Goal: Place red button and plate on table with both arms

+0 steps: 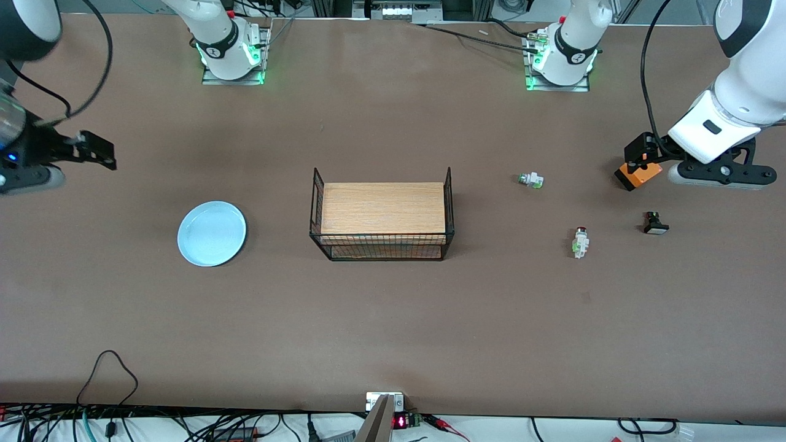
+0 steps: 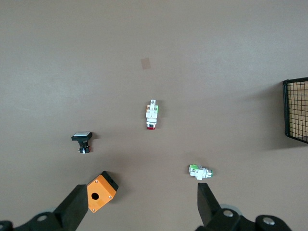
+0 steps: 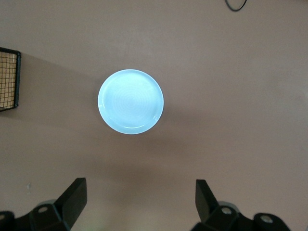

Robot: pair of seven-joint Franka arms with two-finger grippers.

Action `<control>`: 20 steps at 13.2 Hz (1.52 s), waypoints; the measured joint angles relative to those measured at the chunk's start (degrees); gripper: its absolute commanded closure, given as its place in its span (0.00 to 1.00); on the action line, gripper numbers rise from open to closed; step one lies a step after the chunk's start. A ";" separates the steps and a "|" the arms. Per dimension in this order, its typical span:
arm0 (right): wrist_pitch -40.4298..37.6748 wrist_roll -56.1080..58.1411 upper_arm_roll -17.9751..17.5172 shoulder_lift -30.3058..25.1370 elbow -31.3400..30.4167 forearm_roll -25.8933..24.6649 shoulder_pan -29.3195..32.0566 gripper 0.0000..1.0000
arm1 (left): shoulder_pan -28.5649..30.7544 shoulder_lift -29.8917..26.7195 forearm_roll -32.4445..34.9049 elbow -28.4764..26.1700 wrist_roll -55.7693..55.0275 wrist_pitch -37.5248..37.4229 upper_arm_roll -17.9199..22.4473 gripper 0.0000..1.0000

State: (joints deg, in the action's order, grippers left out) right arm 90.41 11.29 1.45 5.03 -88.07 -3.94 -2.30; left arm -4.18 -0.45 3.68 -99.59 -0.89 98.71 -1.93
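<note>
Front view: large flat matte brown surface [image 1: 393, 325] with a black wire rack with a wooden top [image 1: 382, 213] at its middle. The round, shallow, light blue plate [image 1: 212, 233] lies flat on the surface toward the right arm's end, well apart from the rack, nothing on it. The red button [image 1: 580, 241], a tiny cream-white switch body with a dark red round cap and a green patch, lies on its side toward the left arm's end. A similar white switch with a green-silver end [image 1: 531, 180] lies farther from the front camera than the red button. A black-topped switch with a white base [image 1: 655, 223] lies beside the red button, closer to the left arm's end. An orange box with black edges [image 1: 638, 174] sits on the surface near the left arm's wrist.

Left gripper [image 2: 139, 204]: up in the air over the small parts, jaws spread wide, holding nothing; the orange box and the green-silver switch show just past its fingertips.

Right gripper [image 3: 139, 197]: raised over bare surface near the plate, jaws spread wide, holding nothing.
</note>
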 measured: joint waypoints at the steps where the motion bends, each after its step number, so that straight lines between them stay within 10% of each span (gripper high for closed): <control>1: 0.00 0.00 -0.01 -1.17 0.06 -0.08 -0.02 0.00 | 0.00 0.01 0.00 0.02 0.00 0.02 0.00 0.00; 20: -9.82 -7.36 -0.55 -2.16 3.13 1.45 2.97 0.00 | 0.00 1.95 0.00 2.57 0.04 0.12 -0.01 0.00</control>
State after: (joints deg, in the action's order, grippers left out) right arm 80.58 3.94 0.89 2.88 -84.94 -2.49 0.68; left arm -4.18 1.50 3.68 -97.02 -0.85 98.83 -1.94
